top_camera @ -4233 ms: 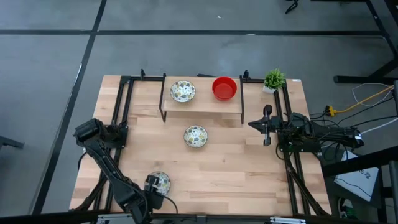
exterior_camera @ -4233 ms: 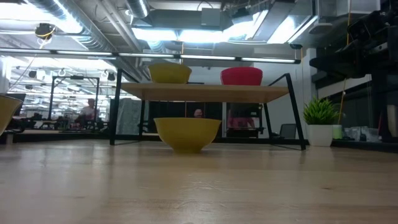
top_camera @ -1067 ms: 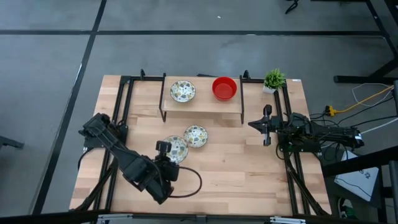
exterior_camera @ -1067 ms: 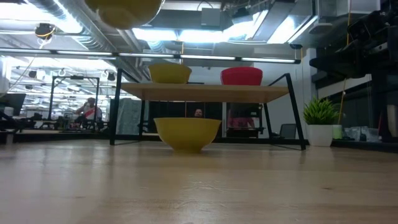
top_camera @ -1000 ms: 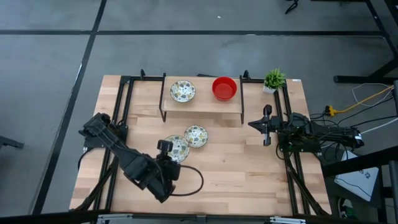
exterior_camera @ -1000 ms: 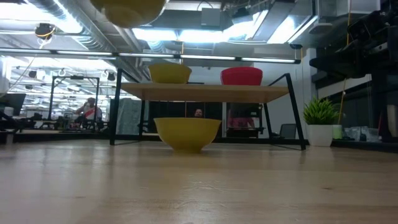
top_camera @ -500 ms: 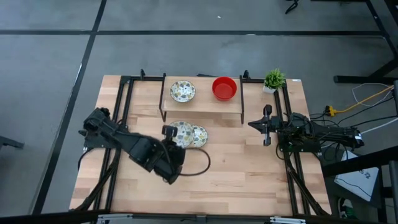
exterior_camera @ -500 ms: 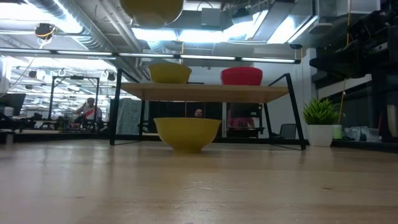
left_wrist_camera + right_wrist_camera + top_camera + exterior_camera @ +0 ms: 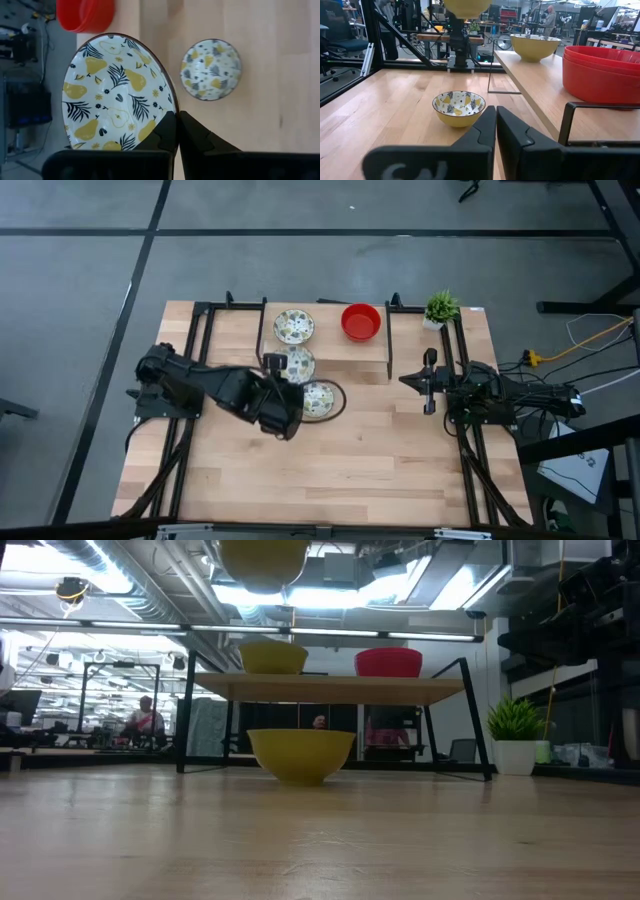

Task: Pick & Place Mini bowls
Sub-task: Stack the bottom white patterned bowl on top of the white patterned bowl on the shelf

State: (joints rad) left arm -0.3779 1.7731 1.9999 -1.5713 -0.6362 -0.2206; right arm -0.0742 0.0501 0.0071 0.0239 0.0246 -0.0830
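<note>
My left gripper point(image 9: 272, 364) is shut on a cream mini bowl with a yellow pear pattern point(image 9: 117, 92). It holds the bowl high over the table, just in front of the raised wooden shelf point(image 9: 325, 350). The low view shows the bowl point(image 9: 262, 560) above shelf height. A second patterned bowl point(image 9: 318, 399) sits on the table below it. On the shelf stand another patterned bowl point(image 9: 293, 326) and a red bowl point(image 9: 361, 321). My right gripper point(image 9: 429, 388) waits shut at the table's right side, touching nothing. My left gripper pinches the held bowl's rim point(image 9: 171, 114) on the side toward the table's near edge. One finger point(image 9: 166, 131) lies inside the bowl and the other outside. The fingers come from above. The bowl is lifted clear, level, mouth up.
A small green potted plant point(image 9: 441, 307) stands at the far right corner. Black frame rails point(image 9: 197, 360) run along both sides of the table. The right wrist view shows red bowls stacked point(image 9: 602, 65) on the shelf. Bare wood lies toward the near edge point(image 9: 350, 480).
My left gripper has carried the patterned bowl toward the table's far edge and a little to the right. It has passed over the bowl on the table and come up to the shelf's front. The bowl has been lifted clear of the table.
</note>
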